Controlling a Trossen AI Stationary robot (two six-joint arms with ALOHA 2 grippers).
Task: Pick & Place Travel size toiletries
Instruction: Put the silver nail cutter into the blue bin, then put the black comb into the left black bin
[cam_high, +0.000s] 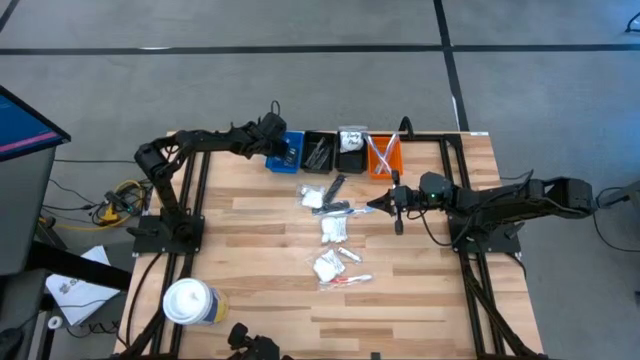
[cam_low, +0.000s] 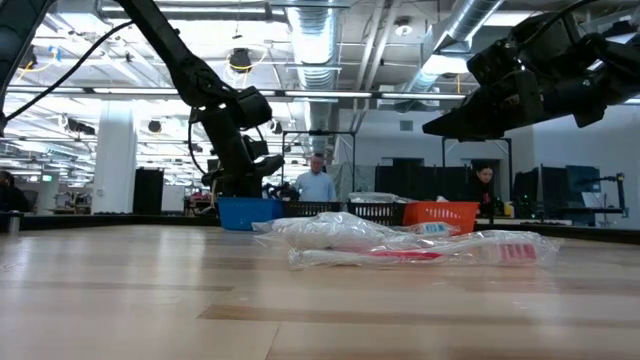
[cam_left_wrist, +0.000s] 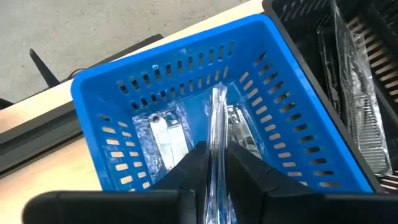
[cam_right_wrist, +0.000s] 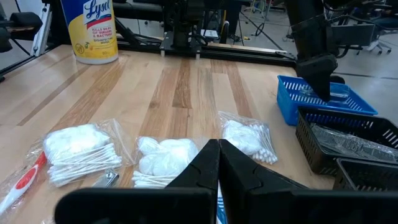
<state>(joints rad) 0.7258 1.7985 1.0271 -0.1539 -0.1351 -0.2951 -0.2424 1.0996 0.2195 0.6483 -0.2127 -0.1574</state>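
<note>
My left claw pinches a clear sachet over the blue bin | my right claw closed, empty, above loose toiletries mid-bench

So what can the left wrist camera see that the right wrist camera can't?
Only the left wrist view looks down into the blue bin: clear packets with metal pieces lie inside, and the left pincer is shut on a clear packet above them. Only the right wrist view shows the cotton swab bags on the table, the yellow-label tub and the right pincer, shut. Both show the blue bin and the black bin beside it.
</note>
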